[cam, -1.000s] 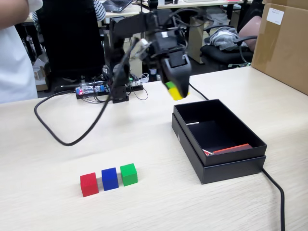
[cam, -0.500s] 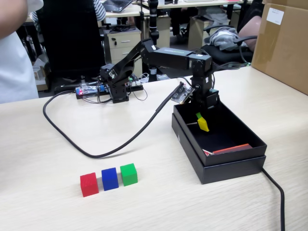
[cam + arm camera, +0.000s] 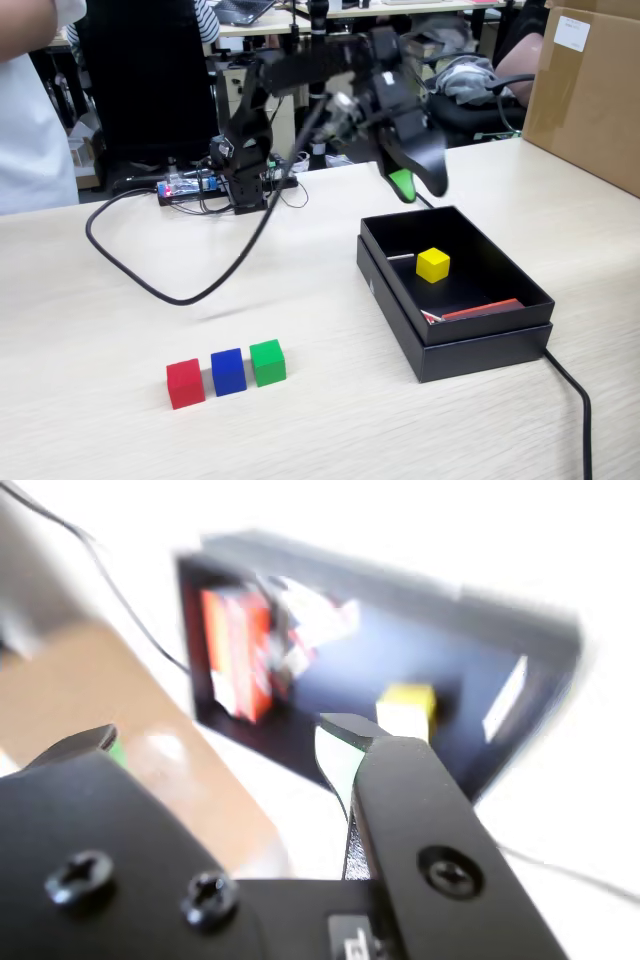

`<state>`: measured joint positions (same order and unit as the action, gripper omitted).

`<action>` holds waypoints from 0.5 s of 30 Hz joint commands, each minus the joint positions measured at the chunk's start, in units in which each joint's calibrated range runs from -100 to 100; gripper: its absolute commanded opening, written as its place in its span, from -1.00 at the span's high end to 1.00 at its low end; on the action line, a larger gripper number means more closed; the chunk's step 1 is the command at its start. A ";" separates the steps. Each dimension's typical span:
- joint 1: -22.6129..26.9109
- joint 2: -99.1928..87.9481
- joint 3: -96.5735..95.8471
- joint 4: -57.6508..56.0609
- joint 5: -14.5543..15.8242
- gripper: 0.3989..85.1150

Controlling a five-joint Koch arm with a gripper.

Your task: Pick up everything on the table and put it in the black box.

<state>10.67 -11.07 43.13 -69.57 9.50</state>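
On the table (image 3: 120, 420), a pale wood-grain top, the black box (image 3: 480, 345) sits as the landmark, with an office behind it: desks, chairs, a person in white cut off at the fixed view's left edge and a brown carton (image 3: 585, 95) beyond the box, cropped at the right. Inside the box the yellow cube (image 3: 433, 264) rests on the dark floor, away from the red-edged strip (image 3: 480, 309) that lies against the box's near wall. Well to the left of the box and nearer the camera, the red cube (image 3: 185, 383), blue cube (image 3: 228, 371) and green cube (image 3: 267, 362) stand in a row, almost touching. A black cable (image 3: 170, 290) loops across the table left of the box, and another runs off past the box's near right corner. The wrist view is blurred and overexposed; the box's contents show there only as smears of red and yellow. The arm reaches from its base behind and left of the box, elbow raised, with the gripper (image 3: 412, 184) hanging in the air above the box's far edge, pointed down. Its green-padded jaws stand apart in the wrist view, holding nothing.
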 commanded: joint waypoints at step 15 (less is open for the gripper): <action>-22.17 25.70 9.54 0.76 -16.07 -0.11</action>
<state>-10.77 11.33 45.23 -69.57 -5.54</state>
